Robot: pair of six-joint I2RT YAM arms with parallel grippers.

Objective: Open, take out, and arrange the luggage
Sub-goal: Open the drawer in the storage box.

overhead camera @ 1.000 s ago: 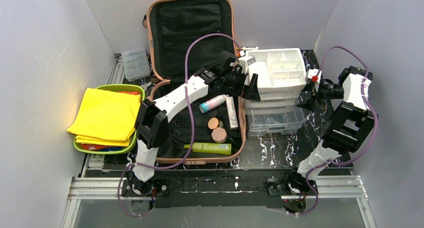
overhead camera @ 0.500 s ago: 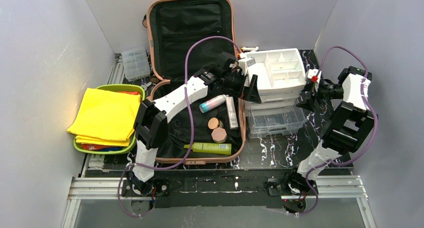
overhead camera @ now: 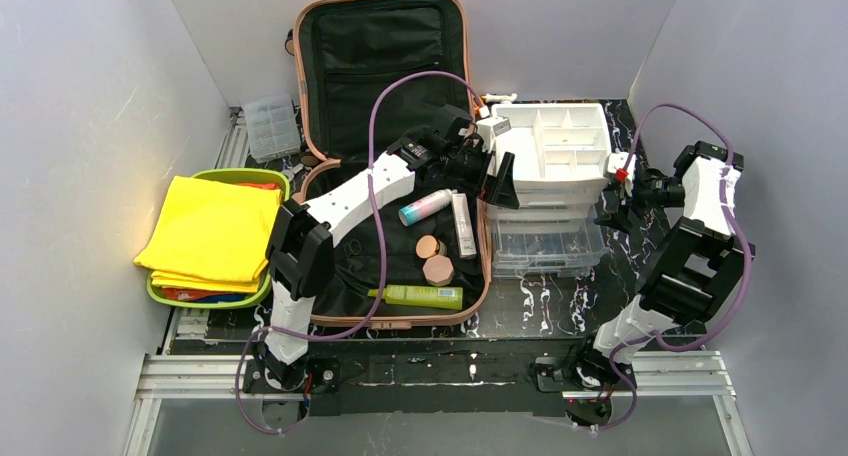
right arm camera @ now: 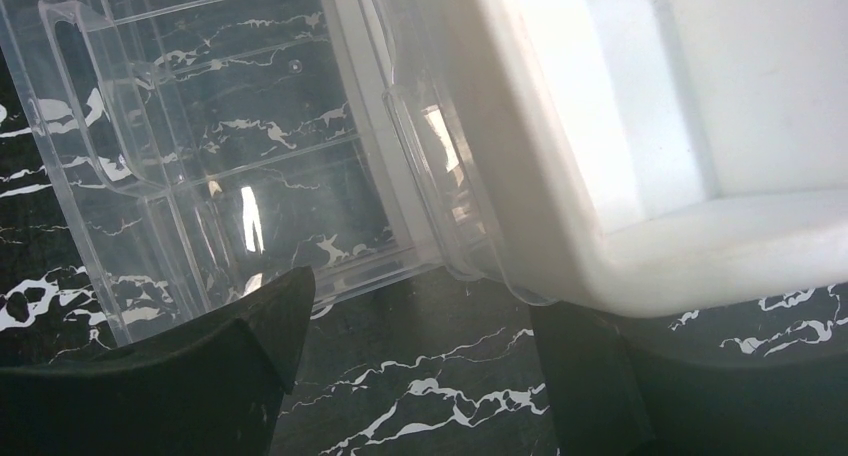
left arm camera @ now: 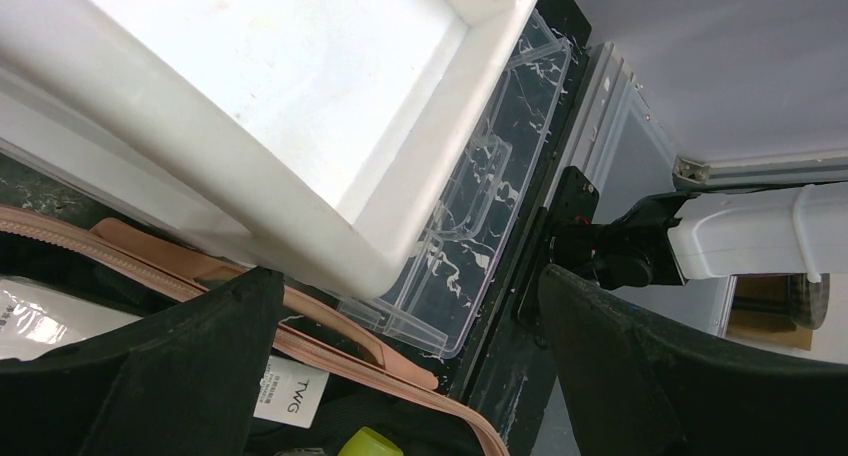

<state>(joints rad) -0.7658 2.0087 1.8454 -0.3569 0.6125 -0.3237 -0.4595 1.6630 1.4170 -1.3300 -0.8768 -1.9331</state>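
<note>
Just beside the white organizer (overhead camera: pixel 550 183), left gripper (overhead camera: pixel 503 179) and right gripper (overhead camera: pixel 610 188), each wide open, empty.

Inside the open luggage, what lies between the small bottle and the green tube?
Two tan containers, seen in the top view: a round one and, nearer the green tube, a six-sided one. The bottle lies behind them in the luggage.

Our left arm (overhead camera: pixel 350 201) goes up from its base, bends, and reaches far out to our right. Our left pincer (overhead camera: pixel 503 181) is wide open, and nothing is in it. Our right arm (overhead camera: pixel 690 246) folds up tall and points back to our left. Our right pincer (overhead camera: pixel 608 188) is open too, and it holds nothing. The two pincers face each other.
</note>
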